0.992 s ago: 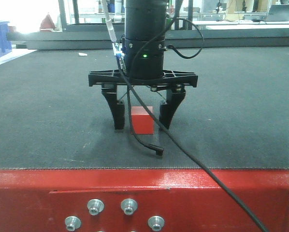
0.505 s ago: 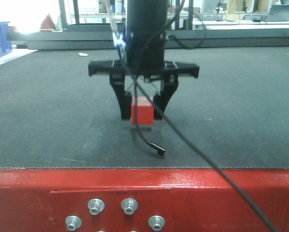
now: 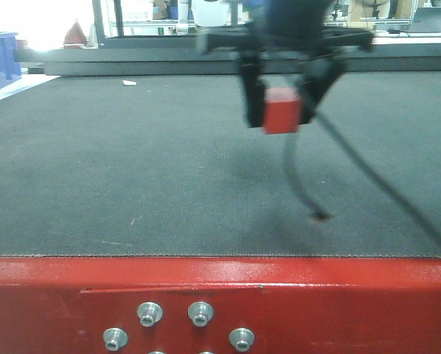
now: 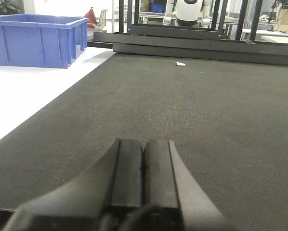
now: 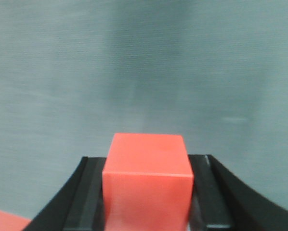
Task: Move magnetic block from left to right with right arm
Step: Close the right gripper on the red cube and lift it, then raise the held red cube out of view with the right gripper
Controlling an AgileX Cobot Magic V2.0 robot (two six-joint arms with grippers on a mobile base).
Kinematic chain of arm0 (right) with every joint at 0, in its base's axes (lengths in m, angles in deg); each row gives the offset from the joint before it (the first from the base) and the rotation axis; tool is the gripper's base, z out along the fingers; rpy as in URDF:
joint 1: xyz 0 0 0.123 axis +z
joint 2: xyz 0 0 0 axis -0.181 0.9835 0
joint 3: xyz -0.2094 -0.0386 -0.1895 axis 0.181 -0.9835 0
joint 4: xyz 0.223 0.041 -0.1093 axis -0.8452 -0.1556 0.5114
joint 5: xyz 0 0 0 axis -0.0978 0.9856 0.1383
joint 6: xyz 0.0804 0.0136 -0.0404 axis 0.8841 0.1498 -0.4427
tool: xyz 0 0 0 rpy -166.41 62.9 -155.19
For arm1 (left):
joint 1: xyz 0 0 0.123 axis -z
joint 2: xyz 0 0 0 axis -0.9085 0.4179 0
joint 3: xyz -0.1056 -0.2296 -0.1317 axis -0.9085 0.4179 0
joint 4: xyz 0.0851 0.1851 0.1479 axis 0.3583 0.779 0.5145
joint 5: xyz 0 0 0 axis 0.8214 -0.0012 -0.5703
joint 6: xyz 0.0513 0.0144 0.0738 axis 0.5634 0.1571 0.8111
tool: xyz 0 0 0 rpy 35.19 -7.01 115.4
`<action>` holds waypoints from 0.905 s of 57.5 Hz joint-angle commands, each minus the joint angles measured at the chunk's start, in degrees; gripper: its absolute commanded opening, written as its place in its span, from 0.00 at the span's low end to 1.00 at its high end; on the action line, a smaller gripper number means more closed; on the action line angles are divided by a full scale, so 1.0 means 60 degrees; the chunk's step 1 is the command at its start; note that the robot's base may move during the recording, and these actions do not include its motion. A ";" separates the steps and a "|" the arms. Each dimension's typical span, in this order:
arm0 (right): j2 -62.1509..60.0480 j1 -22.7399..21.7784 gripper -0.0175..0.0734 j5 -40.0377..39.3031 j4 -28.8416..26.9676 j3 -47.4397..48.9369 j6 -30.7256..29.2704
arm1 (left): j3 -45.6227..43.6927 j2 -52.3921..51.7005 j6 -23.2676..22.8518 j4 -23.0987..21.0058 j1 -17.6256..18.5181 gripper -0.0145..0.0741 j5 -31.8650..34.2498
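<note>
The magnetic block, a small plain red cube, hangs in the air above the dark mat, right of centre in the front view. My right gripper is shut on it, one black finger on each side. In the right wrist view the block fills the space between the fingers, with blurred grey mat far below. My left gripper is held still higher up, pointing sideways, its two pads pressed together with nothing between them.
A blue crate stands on the white floor beyond the mat's left edge. A small white scrap lies far back on the mat. A loose black cable dangles below the right gripper. A red frame with bolts borders the mat's near edge.
The right gripper closed on the block, lifted it off the mat and carried it up and to the right. The dangling cable swung along with it.
</note>
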 commanded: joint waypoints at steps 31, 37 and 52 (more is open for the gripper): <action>-0.6545 -0.4197 0.52 -0.6773 -0.0918 -0.7340 -0.3192 | 0.0077 -0.0129 -0.0071 -0.0025 0.0070 0.02 0.0774; -0.7563 -0.4810 0.52 -0.7764 -0.0918 -0.8330 -0.3405 | 0.0077 -0.0129 -0.0071 -0.0025 0.0070 0.02 0.0774; -1.0135 -0.5779 0.52 -0.9861 -0.0897 -1.0739 -0.3405 | 0.0077 -0.0129 -0.0071 -0.0025 0.0070 0.02 0.0774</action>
